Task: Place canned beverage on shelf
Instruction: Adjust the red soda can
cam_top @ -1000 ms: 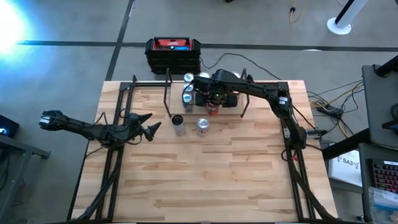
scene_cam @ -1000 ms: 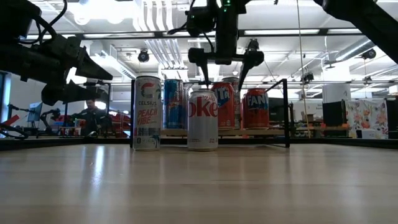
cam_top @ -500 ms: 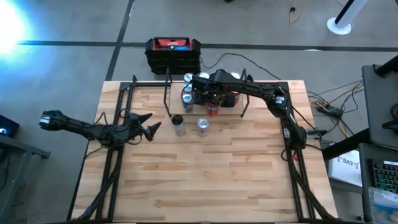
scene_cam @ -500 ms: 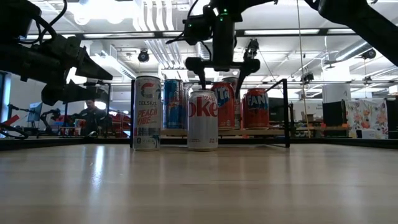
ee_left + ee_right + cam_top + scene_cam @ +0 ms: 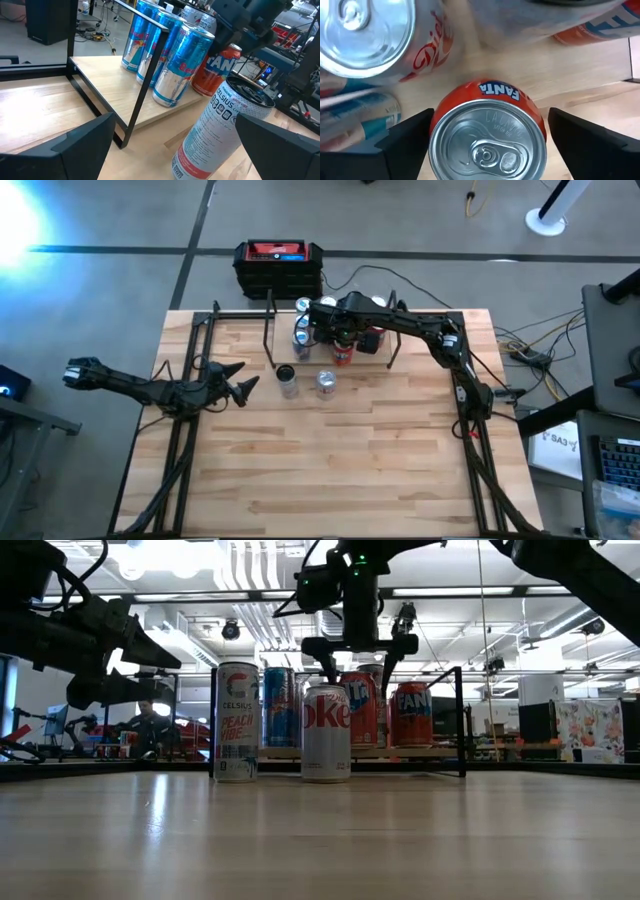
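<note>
The shelf [image 5: 372, 356], a low wood board with black posts, stands at the table's far middle. It carries blue cans [image 5: 300, 335] and two orange Fanta cans standing upright. My right gripper [image 5: 356, 668] hangs open over the nearer Fanta can [image 5: 487, 135], pointing down, one finger at each side of the can's top. A Celsius can [image 5: 287, 378] and a Diet Coke can [image 5: 325, 383] stand on the table in front of the shelf. My left gripper [image 5: 242, 380] waits open at the table's left, pointing at the Celsius can [image 5: 220, 125]. My right gripper comes at the Fanta can from above, and its fingers [image 5: 405, 145] stand level with the can's top rim [image 5: 436, 125] on two opposite sides. I cannot tell whether they touch it. The can stands upright on the shelf board.
A black box with a red top [image 5: 279, 265] sits on the floor beyond the table's far edge. Cables [image 5: 520, 345] lie off the right side. The near half of the table [image 5: 330, 470] is bare wood.
My right gripper has tipped and come down a little over the Fanta can, shifting slightly sideways. The cans and my left arm have kept still.
</note>
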You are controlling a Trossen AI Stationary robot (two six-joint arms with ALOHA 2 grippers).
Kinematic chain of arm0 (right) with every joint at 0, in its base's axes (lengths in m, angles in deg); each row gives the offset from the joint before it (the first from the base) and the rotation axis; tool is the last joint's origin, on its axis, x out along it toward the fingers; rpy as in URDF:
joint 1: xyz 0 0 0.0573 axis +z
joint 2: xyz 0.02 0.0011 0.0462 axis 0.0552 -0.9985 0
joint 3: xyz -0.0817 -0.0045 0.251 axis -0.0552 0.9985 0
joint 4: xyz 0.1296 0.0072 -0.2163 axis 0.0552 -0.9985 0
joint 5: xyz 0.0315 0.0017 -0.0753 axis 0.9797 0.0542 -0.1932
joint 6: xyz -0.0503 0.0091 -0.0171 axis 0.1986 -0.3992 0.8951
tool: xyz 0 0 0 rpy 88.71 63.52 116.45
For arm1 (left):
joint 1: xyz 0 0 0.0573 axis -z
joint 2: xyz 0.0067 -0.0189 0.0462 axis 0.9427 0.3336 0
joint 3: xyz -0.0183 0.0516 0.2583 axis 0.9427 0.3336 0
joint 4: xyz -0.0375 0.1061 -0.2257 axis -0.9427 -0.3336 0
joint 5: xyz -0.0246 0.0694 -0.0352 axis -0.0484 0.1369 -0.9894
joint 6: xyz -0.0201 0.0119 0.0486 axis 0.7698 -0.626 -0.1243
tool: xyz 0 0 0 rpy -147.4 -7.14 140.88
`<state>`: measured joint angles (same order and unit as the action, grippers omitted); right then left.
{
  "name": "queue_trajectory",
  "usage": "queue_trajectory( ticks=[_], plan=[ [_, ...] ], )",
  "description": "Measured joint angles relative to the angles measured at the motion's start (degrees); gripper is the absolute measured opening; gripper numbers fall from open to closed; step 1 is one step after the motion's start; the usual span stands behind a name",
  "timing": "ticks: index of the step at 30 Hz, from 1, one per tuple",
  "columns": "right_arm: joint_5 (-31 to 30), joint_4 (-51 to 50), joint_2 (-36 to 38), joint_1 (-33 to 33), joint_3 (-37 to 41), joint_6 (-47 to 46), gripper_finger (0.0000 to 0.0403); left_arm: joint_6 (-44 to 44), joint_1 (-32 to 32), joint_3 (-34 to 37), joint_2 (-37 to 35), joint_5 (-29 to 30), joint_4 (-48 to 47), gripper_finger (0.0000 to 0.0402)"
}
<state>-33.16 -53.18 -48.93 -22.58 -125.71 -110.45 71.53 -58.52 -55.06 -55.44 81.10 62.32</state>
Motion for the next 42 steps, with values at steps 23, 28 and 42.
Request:
queue_trajectory(
  ticks=[23, 28, 42],
  plan=[
    [5.42, -2.73, 0.48, 0.12, 0.00, 4.75, 0.0293, 0.01, 0.02, 0.00, 0.00, -0.01, -0.01, 0.0398],
    [5.48, -5.14, 1.82, -0.10, 0.15, 4.95, 0.0293, 0.01, 0.00, 0.00, 0.00, -0.02, -0.02, 0.0398],
    [4.57, -7.92, 5.82, -1.25, 4.07, 6.86, 0.0293, 0.01, 0.02, 0.00, 0.22, -0.01, -0.02, 0.0398]
  ],
)
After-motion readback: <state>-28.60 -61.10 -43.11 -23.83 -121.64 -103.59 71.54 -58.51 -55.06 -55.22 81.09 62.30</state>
